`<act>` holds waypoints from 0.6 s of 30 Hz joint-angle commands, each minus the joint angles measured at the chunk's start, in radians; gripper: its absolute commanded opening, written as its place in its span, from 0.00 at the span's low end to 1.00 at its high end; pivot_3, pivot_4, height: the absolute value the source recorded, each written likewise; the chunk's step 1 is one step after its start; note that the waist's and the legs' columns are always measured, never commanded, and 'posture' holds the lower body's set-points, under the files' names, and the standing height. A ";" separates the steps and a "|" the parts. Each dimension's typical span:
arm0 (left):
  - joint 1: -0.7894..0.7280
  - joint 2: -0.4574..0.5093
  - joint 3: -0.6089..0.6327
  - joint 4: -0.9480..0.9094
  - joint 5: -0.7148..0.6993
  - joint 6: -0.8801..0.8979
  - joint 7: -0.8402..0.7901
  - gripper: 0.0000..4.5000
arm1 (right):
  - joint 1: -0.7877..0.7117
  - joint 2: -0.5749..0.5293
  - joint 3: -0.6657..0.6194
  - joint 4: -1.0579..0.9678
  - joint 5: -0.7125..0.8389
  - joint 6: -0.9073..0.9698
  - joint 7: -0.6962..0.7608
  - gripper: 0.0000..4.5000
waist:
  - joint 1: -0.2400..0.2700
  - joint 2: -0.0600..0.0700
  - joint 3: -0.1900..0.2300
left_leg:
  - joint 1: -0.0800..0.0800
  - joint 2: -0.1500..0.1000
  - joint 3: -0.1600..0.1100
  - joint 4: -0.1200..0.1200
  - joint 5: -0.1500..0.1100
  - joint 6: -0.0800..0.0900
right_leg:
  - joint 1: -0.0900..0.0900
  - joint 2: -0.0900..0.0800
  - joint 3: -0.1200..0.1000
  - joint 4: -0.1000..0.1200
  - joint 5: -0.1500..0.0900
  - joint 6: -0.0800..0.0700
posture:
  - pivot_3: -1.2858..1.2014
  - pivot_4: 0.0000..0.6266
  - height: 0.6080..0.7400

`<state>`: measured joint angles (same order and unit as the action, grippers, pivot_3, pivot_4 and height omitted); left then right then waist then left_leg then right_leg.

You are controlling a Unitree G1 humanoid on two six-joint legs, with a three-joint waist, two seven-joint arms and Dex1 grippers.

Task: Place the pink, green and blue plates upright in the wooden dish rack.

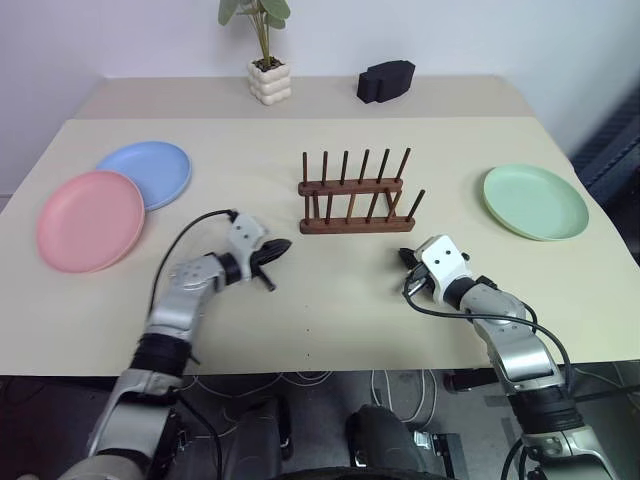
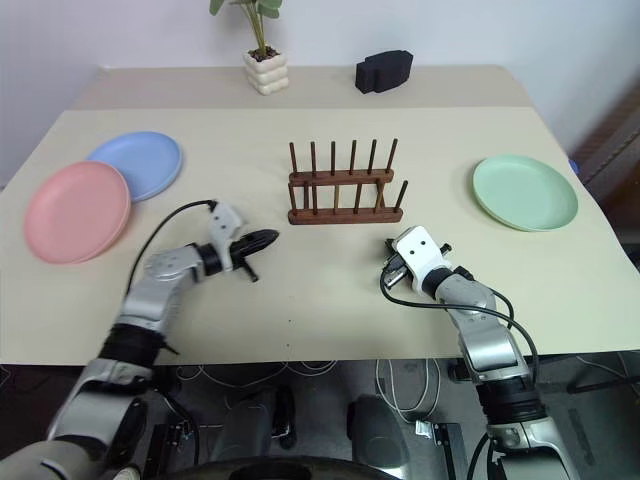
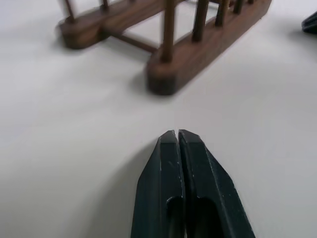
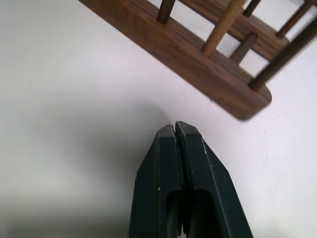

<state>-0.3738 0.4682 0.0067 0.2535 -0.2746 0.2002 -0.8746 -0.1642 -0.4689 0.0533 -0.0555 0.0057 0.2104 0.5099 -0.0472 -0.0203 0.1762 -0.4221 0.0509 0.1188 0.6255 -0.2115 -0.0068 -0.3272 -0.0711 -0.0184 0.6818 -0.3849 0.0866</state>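
The left end effector (image 1: pixel 272 250) hovers low over the surface (image 1: pixel 330 300), its two black fingers pressed together and holding nothing, tips aimed toward the near left end of the wooden dish rack (image 1: pixel 355 195). The right end effector (image 1: pixel 407 260) is likewise closed and empty, just off the rack's near right corner.

Taking the rack as the clock's centre, with twelve at the far edge of the surface, the left end effector sits at about eight o'clock and the right at about five. The pink plate (image 1: pixel 90 220) lies flat at nine o'clock, well apart from the rack, with the blue plate (image 1: pixel 148 172) just behind it, their rims overlapping. The green plate (image 1: pixel 535 201) lies flat at three o'clock. All rack slots are empty, so no plate is placed yet.

The step in hand looks like reaching for a first plate. To do it well, the fingers should open before arriving, approach a plate's rim low and nearly level, and pinch the edge firmly. Of the two on the left, the pink one seems to lie on top, so it should go first.
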 commanded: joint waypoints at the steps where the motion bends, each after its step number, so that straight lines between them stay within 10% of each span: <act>1: 0.049 0.104 0.208 -0.135 -0.145 0.069 -0.011 0.42 | -0.002 -0.007 0.003 -0.055 0.015 -0.009 0.028 0.00 | 0.002 -0.001 0.001 | -0.001 0.000 0.000 0.000 0.000 0.000 | 0.000 0.000 0.000 0.000 0.000 0.000 | 0.52 0.24 0.94; 6: 0.075 0.137 0.398 -0.181 -0.218 0.127 0.137 0.97 | -0.010 0.000 0.015 -0.044 0.019 -0.012 0.056 0.00 | 0.013 -0.003 0.002 | -0.002 -0.003 -0.004 0.002 -0.001 0.002 | 0.001 -0.004 -0.005 -0.001 0.000 0.000 | 0.52 0.24 0.94; 18: 0.082 0.156 0.780 0.006 -0.144 0.237 0.821 1.00 | -0.100 0.034 0.071 0.067 0.020 -0.061 0.125 0.00 | 0.010 -0.008 0.004 | -0.004 -0.003 -0.007 0.002 -0.004 0.006 | 0.001 -0.007 -0.015 -0.001 0.000 0.000 | 0.52 0.24 0.94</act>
<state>-0.2839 0.6116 0.7453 0.2503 -0.4229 0.4090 -0.1144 -0.2504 -0.4394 0.1267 0.0117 0.0159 0.1695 0.6305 -0.0371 -0.0282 0.1801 -0.4257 0.0478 0.1120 0.6279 -0.2152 -0.0006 -0.3263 -0.0786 -0.0337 0.6811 -0.3847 0.0866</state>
